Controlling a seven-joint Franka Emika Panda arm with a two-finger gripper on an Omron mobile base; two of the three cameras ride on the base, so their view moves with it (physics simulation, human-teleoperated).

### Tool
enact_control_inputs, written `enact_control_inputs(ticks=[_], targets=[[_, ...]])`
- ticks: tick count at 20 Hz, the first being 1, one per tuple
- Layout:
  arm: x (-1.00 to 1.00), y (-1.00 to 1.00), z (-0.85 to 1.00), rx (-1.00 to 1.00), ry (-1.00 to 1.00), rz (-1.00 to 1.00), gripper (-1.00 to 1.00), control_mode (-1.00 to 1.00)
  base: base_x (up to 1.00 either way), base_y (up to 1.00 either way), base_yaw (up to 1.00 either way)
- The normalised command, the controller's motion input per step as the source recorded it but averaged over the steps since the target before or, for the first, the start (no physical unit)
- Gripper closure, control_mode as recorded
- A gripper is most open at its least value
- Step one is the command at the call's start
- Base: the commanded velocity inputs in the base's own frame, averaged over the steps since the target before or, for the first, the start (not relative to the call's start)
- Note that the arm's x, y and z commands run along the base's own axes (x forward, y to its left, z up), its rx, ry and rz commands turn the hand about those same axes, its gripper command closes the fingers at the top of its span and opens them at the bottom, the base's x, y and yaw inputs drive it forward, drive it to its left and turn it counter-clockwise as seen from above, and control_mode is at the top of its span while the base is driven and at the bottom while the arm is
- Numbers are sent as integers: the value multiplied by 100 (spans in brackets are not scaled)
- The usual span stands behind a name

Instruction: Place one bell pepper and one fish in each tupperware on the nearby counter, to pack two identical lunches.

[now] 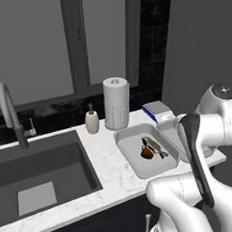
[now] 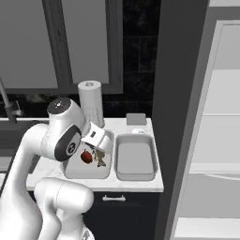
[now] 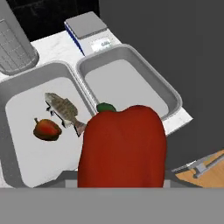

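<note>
A large glossy red bell pepper (image 3: 122, 146) fills the lower hand view, and my gripper (image 2: 97, 139) is shut on it; the pepper hides the fingertips. It hangs above the front edge of the counter (image 1: 111, 173), between the two tupperwares. The left tupperware (image 3: 19, 81) (image 1: 140, 170) holds a smaller red bell pepper (image 3: 47, 129) (image 1: 146, 153) and a brownish fish (image 3: 63, 109) (image 1: 155, 146) lying side by side. The right tupperware (image 3: 127, 83) (image 2: 135, 159) has nothing in it.
A paper towel roll (image 1: 117, 103) and a soap bottle (image 1: 92, 120) stand behind the tupperwares. A blue-and-white box (image 3: 89, 28) sits at the back right. The dark sink (image 1: 39, 170) with its faucet (image 1: 9, 114) lies left. A dark wall (image 2: 180, 93) bounds the counter's right end.
</note>
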Motion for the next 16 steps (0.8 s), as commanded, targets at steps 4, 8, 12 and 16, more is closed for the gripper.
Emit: enact_control_inputs(ticks=[4,8,12,16], targets=[[65,-17,-59,0,11,-9,100,-100,0,0,0],[61,-22,-49,0,11,-7,100,-100,0,0,0],[59,-23,-46,0,11,-6,100,-100,0,0,0],[66,-17,-44,0,7,-3,100,-100,0,0,0]])
